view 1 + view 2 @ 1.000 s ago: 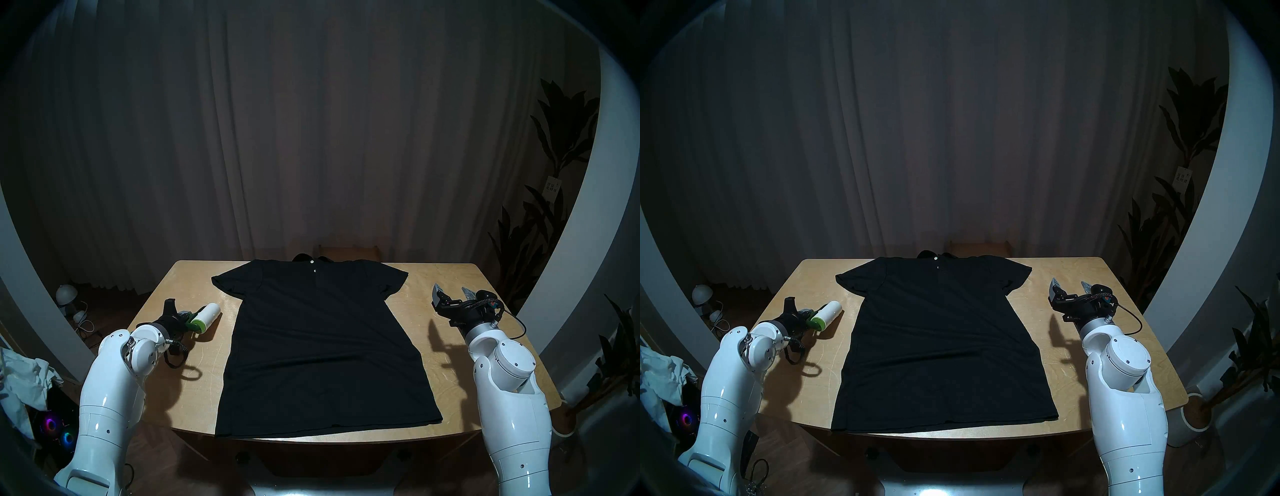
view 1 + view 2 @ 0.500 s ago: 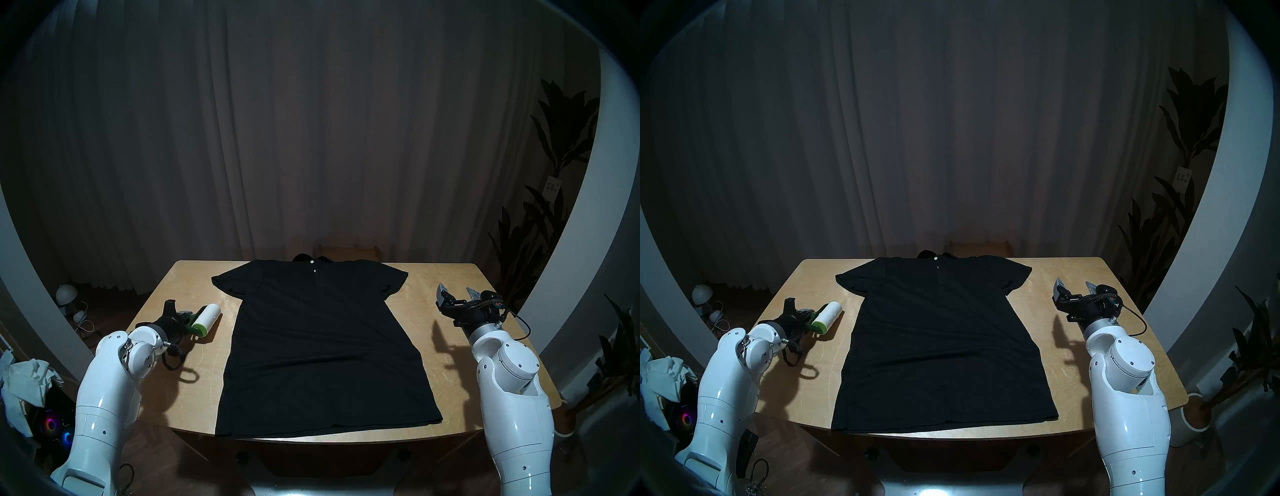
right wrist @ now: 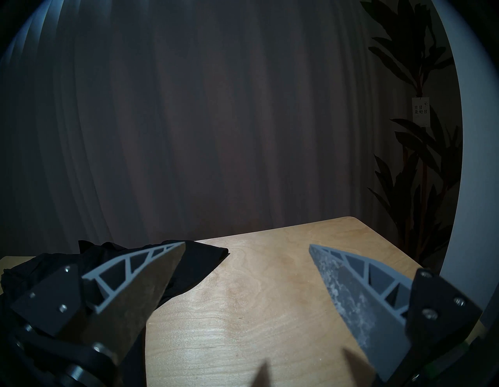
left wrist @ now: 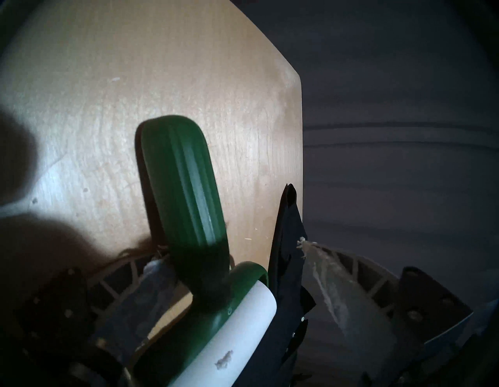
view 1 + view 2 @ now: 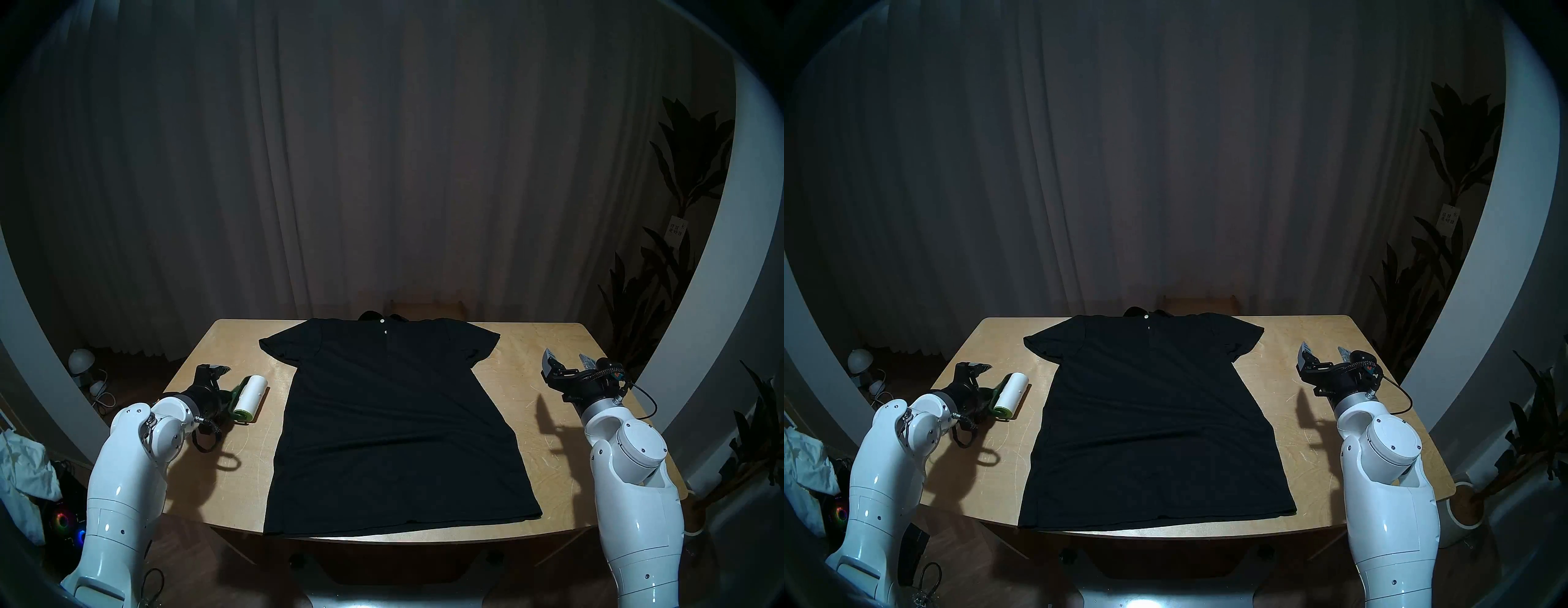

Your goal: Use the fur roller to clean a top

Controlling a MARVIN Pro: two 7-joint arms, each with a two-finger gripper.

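The left gripper [image 5: 220,384] sits low over the counter [image 5: 551,450] with its jaws spread, and nothing is pinched between them. The roller [image 5: 250,398] lies on the wood just to that gripper's inner side, its green handle [image 4: 183,183] lying between the fingers in the left wrist view, the white roll [image 4: 237,340] farther from the wrist; whether a finger touches the handle I cannot tell. A bit of grey fluff clings to the roll. Further inward from the gripper, past the roller and apart from it, the top [image 5: 394,424] is spread flat on the counter, neck at the far edge and hem at the near edge.

The right gripper [image 5: 567,361] hangs above the other side of the counter, jaws wide apart and empty. The top's sleeve [image 3: 199,259] lies just ahead of its inner finger [image 3: 151,273], and bare wood shows below between the two fingers.
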